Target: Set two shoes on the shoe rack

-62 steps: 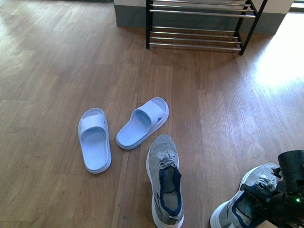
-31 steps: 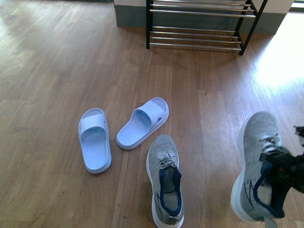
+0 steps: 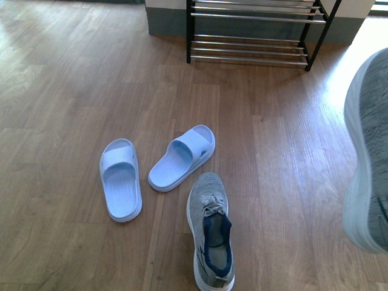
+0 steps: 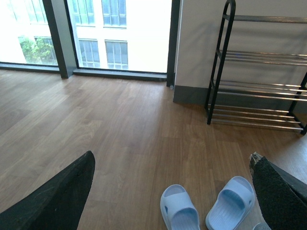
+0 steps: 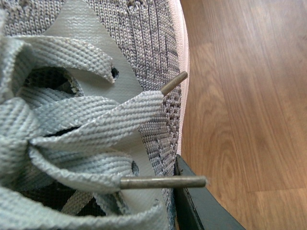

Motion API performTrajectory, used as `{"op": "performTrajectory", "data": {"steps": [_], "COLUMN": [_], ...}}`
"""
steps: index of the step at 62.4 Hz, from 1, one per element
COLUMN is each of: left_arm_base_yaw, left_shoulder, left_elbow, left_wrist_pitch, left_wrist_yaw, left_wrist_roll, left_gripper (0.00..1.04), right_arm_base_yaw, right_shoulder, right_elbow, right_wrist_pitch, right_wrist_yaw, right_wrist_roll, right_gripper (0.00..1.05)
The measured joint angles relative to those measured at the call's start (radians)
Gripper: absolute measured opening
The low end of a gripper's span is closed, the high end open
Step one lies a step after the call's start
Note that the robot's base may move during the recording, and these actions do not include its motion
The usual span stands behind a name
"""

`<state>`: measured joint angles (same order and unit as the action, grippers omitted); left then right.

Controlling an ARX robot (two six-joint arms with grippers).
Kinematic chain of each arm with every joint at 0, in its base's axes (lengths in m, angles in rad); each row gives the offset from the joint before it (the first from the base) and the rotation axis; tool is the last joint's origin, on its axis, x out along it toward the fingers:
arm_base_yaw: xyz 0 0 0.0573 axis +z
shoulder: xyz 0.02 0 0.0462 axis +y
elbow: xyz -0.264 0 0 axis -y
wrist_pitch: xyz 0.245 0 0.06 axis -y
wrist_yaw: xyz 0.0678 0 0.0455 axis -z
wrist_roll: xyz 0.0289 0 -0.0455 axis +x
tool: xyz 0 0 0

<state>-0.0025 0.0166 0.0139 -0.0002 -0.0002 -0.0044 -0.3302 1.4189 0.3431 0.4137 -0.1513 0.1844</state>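
One grey knit sneaker (image 3: pixel 210 236) lies on the wood floor near the front, toe pointing away. The other grey sneaker (image 3: pixel 367 151) hangs in the air at the right edge of the front view, close to the camera, sole side leftward. My right gripper is shut on it; the right wrist view shows its laces and knit upper (image 5: pixel 139 43) with one dark finger (image 5: pixel 201 206) against its side. The shoe rack (image 3: pixel 254 30) stands at the far wall, also in the left wrist view (image 4: pixel 259 86). My left gripper (image 4: pixel 172 191) is open and empty, above the floor.
Two pale blue slide sandals (image 3: pixel 121 179) (image 3: pixel 183 156) lie left of the floor sneaker, also in the left wrist view (image 4: pixel 180 211) (image 4: pixel 231 201). A grey skirting and wall run behind the rack. Large windows (image 4: pixel 96 28) are at the left.
My right gripper has lifted the grey sneaker from the floor at the lower right, up and toward the camera. It now fills the right edge. The left arm and other shoes have not moved.
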Motion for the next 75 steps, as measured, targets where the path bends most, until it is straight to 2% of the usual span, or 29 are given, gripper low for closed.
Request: {"op": "performTrajectory", "data": {"steps": [6, 16, 75], "left_arm_base_yaw": [0.000, 0.000, 0.000], "left_shoulder": [0.000, 0.000, 0.000], "left_elbow": [0.000, 0.000, 0.000], "left_wrist_pitch": [0.000, 0.000, 0.000], "left_wrist_yaw": [0.000, 0.000, -0.002], "left_wrist_roll": [0.000, 0.000, 0.000], "left_gripper": [0.95, 0.95, 0.95], "right_arm_base_yaw": [-0.026, -0.049, -0.051], "right_shoulder": [-0.178, -0.288, -0.288], "right_elbow": [-0.038, -0.061, -0.071], "right_wrist_pitch": [-0.063, -0.064, -0.064], "right_wrist_yaw": [-0.022, -0.023, -0.027], "right_wrist_roll": [-0.005, -0.022, -0.025], "right_gripper": [0.03, 0.03, 0.03]}}
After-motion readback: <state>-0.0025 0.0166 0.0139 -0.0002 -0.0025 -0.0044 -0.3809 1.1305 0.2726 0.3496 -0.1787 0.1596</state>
